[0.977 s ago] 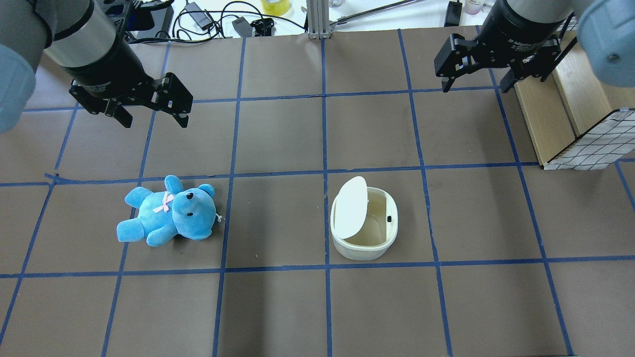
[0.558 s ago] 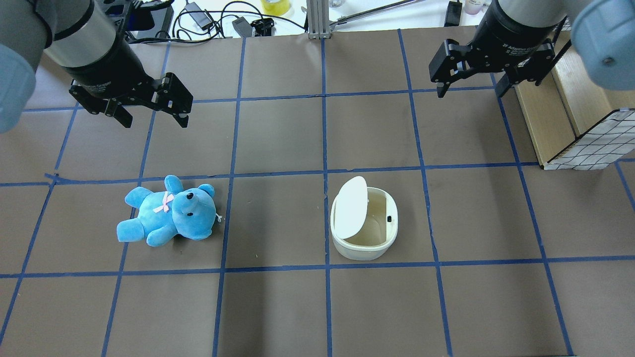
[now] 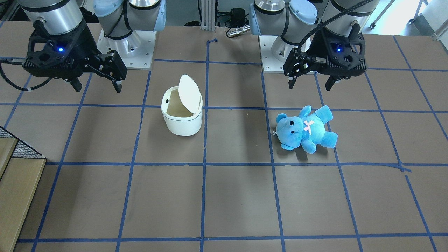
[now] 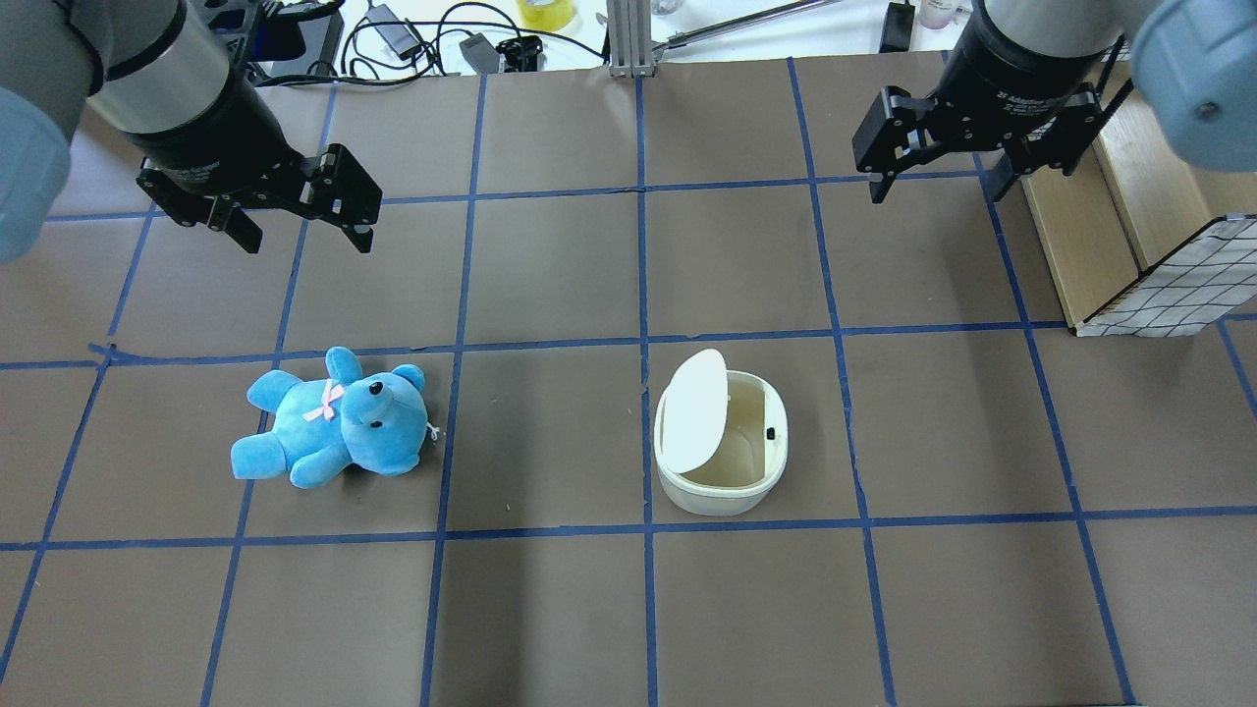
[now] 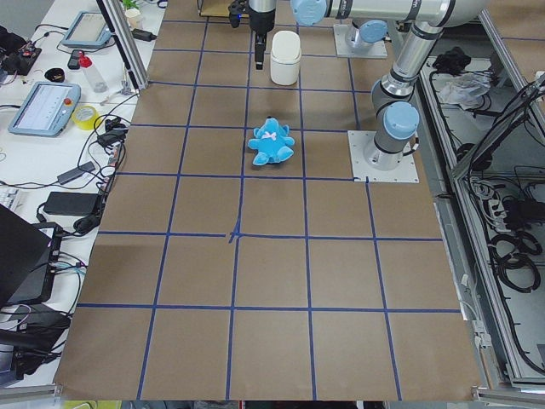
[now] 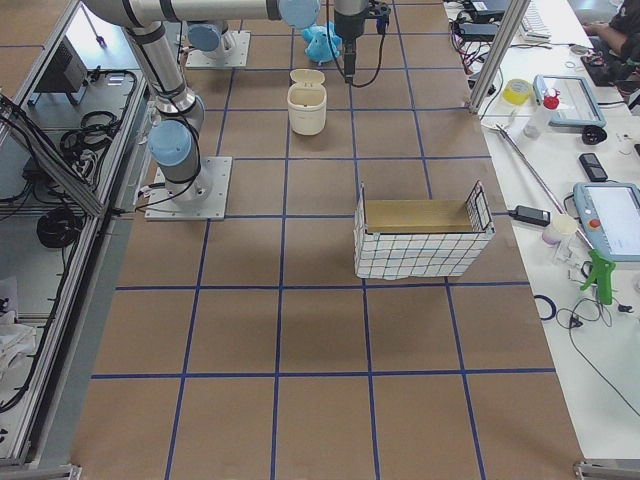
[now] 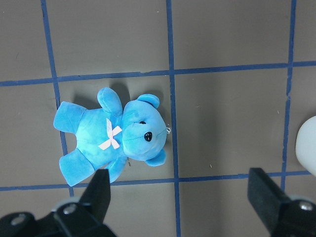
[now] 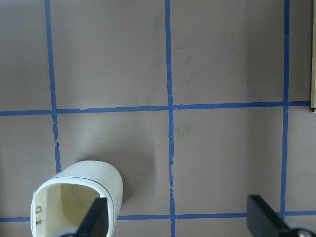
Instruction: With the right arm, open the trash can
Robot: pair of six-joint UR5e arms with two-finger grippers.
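Note:
The white trash can (image 4: 720, 447) stands near the table's middle with its flip lid (image 4: 695, 410) tipped up and the tan inside showing. It also shows in the front view (image 3: 182, 110) and at the lower left of the right wrist view (image 8: 79, 200). My right gripper (image 4: 940, 187) is open and empty, raised well beyond and to the right of the can; in the front view (image 3: 96, 87) it hangs left of the can. My left gripper (image 4: 306, 241) is open and empty, raised beyond a blue teddy bear (image 4: 334, 419).
A wire-mesh basket with wooden boards (image 4: 1139, 245) sits at the table's right edge, close to my right gripper. The bear lies on the brown mat left of the can. Cables and small devices (image 4: 432, 39) line the far edge.
My right gripper shifted slightly, first a little left and nearer, then back toward the right. The can, the bear and the left arm have not moved.

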